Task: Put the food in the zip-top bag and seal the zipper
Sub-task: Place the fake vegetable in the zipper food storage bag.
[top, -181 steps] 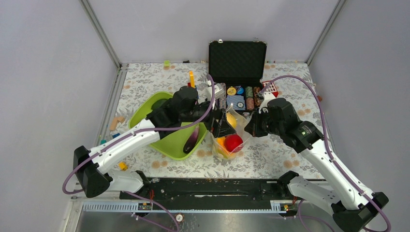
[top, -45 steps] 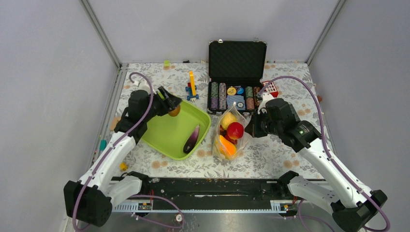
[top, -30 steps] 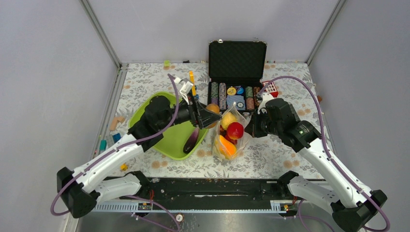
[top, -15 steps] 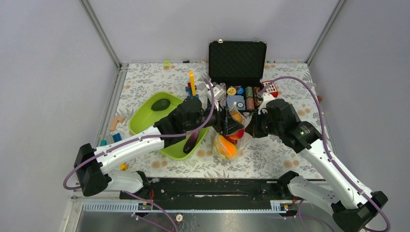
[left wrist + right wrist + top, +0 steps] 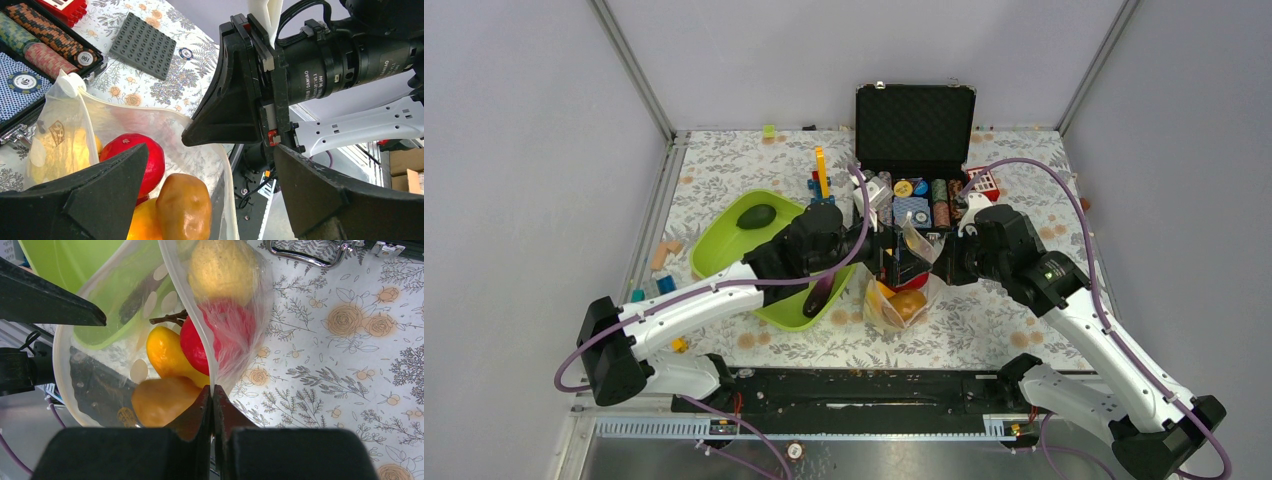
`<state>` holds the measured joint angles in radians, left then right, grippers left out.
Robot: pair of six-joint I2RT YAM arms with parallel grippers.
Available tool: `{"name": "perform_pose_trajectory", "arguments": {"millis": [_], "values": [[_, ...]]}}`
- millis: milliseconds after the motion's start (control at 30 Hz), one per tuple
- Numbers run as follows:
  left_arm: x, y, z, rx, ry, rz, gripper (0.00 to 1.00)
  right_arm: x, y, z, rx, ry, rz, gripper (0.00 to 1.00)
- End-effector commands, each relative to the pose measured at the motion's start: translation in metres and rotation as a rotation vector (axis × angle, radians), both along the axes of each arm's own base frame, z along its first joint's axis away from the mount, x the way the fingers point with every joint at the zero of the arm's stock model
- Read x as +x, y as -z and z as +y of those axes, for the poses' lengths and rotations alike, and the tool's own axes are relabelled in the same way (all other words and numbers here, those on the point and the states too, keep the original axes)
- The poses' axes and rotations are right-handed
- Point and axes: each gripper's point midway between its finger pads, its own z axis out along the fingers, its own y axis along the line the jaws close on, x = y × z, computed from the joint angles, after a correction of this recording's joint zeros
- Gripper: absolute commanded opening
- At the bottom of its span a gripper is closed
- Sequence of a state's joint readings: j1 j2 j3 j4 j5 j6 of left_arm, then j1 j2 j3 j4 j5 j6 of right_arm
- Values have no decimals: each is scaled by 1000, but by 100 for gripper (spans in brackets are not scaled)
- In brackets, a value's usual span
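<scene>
Rim of the zip-top bag (image 5: 186,310) is pinched tight in my right gripper (image 5: 212,396), holding its mouth open for loading. My left gripper (image 5: 206,176) hangs wide and empty above it. Orange and red food (image 5: 183,205) lies inside; a green piece (image 5: 756,216) and a purple piece (image 5: 821,289) sit in the tray (image 5: 720,240) at left.

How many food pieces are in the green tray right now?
2. A dark green one sits at the far side of the green tray; a purple one lies near its right edge, partly under the left arm. The arm may hide others.
</scene>
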<state>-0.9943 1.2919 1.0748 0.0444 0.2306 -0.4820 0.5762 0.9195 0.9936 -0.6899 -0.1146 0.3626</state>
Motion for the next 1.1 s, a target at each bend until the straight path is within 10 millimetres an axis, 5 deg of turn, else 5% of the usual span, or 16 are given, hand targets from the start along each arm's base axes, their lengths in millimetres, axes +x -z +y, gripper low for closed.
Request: {"name": "perform_pose_trajectory", "arguments": {"millis": [0, 233, 533, 767, 1067], "values": [[5, -29, 0, -55, -24, -59, 99, 2, -4, -1, -4, -1, -28, 5], [34, -24, 24, -6, -232, -69, 99, 3, -4, -1, -5, 3, -31, 6], [87, 2, 102, 85, -596, 2, 99, 3, -3, -1, -7, 2, -28, 6], [132, 35, 181, 167, -809, 38, 99, 3, -1, 1, -7, -3, -17, 6], [181, 101, 242, 476, -721, 41, 99, 4, 0, 0, -11, -2, -16, 7]]}}
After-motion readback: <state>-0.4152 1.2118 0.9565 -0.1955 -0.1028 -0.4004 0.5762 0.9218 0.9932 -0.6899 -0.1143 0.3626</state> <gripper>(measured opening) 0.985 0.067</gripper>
